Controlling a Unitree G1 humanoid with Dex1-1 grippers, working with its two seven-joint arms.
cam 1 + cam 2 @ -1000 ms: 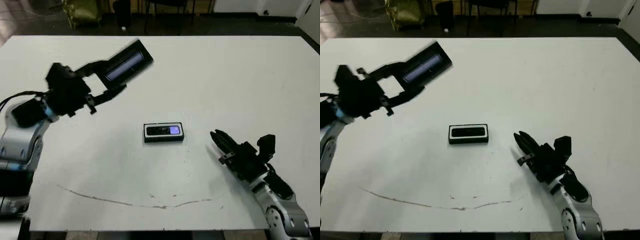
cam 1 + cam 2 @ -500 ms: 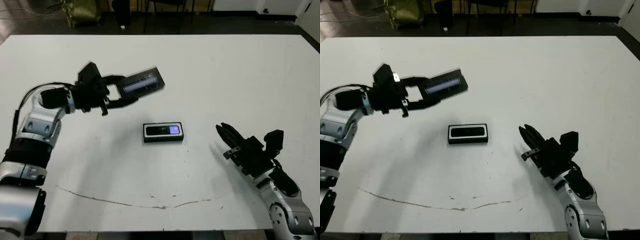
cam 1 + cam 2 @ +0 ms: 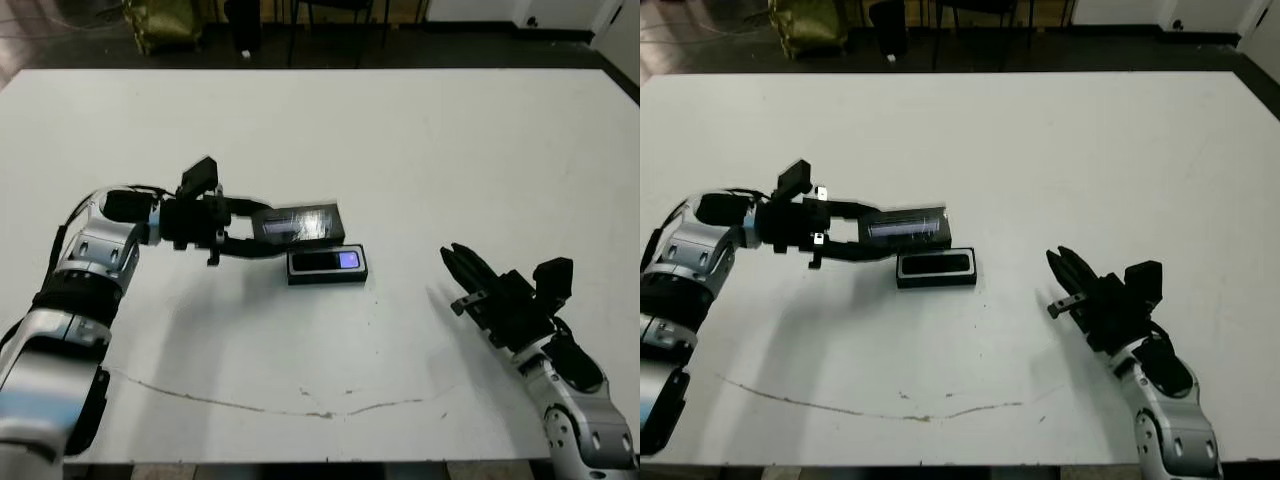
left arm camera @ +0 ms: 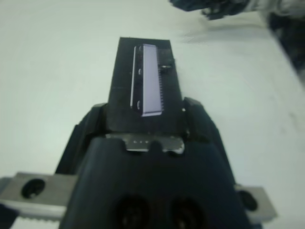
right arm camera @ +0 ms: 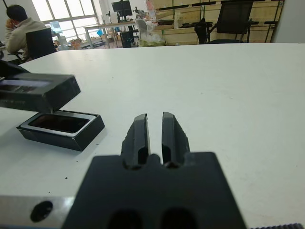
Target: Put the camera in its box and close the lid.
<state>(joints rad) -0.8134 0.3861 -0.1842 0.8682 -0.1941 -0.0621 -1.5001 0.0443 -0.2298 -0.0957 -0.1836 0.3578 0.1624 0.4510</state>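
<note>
Black lid [image 3: 300,222] lengthwise toward right

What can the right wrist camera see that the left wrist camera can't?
Only the right wrist view shows the box sitting on the table with the camera lying dark inside it, the right gripper with its two fingers close together, and a person and shelves beyond the table. Only the left wrist view looks straight down on the lid's long bluish window and shows the left gripper clamped on its near end. Both show the lid and the white table.
</note>
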